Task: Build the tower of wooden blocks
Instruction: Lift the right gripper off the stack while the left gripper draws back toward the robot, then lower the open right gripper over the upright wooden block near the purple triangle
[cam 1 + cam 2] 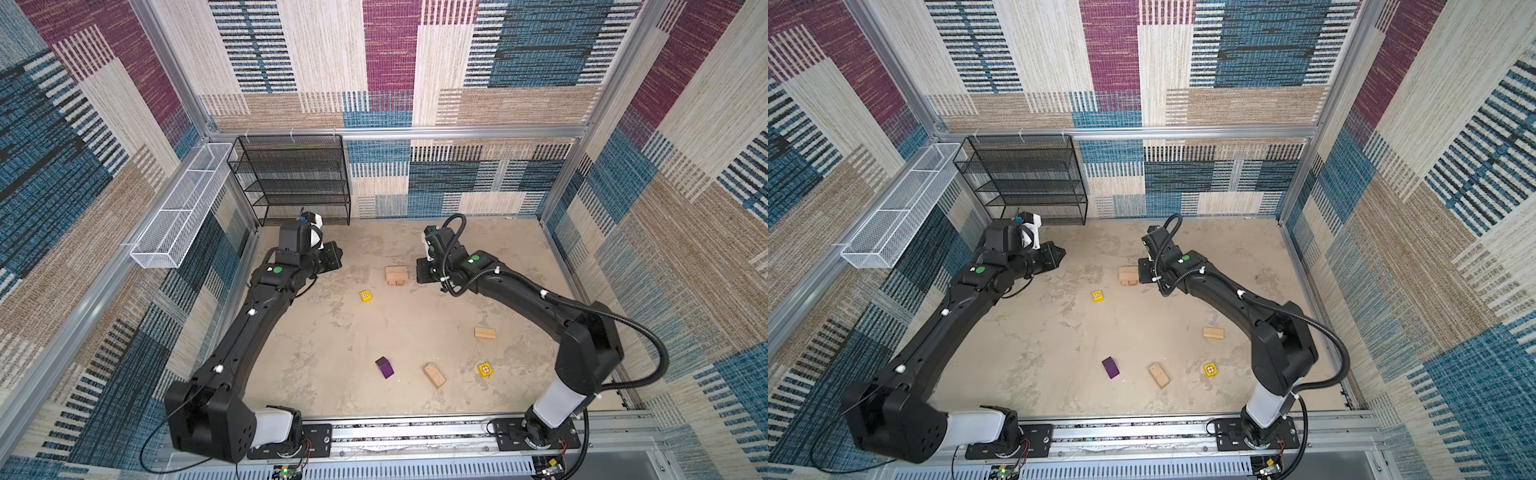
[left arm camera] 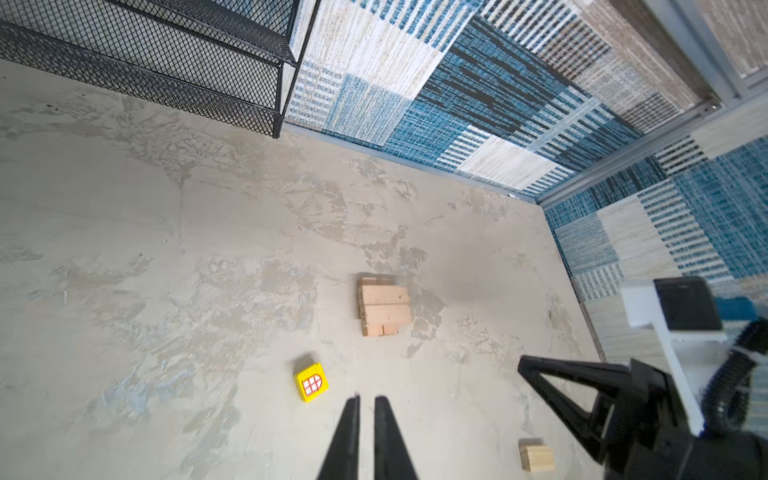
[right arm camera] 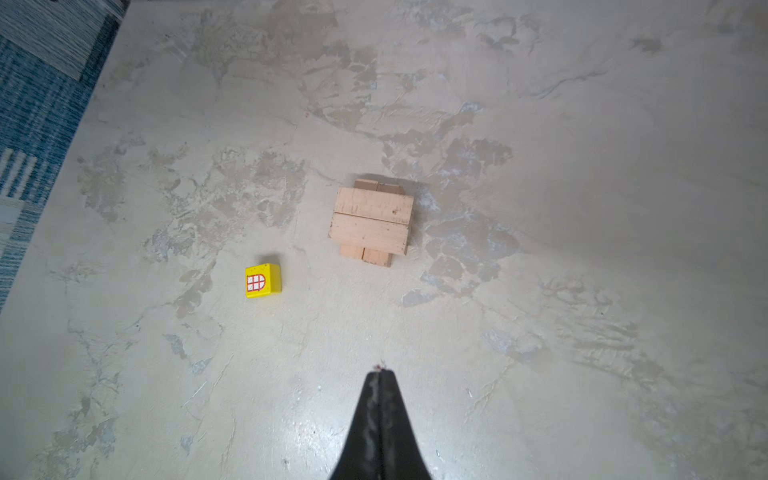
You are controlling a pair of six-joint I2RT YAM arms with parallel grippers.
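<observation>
Wood block tower [image 3: 372,220]: two crossed layers. Left gripper [image 2: 368,401] barely parted, empty; right gripper [image 3: 380,374] closed, empty. Lay next brick [image 1: 485,332] crosswise, centred on tower.

Wood block tower [image 1: 397,275]: two crossed layers of paired tan bricks, standing level. Window-faced yellow cube [image 1: 365,296] near. Well apart, lying loose: tan brick [image 1: 485,332], angled brick [image 1: 434,375], purple block [image 1: 385,367], second yellow cube [image 1: 485,369].

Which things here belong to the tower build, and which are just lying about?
Job: wood block tower, two crossed layers; tan brick near right arm; angled tan brick; window-print yellow cube; circle-print yellow cube; purple block.
Lying about: black mesh shelf; white wire basket.
</observation>
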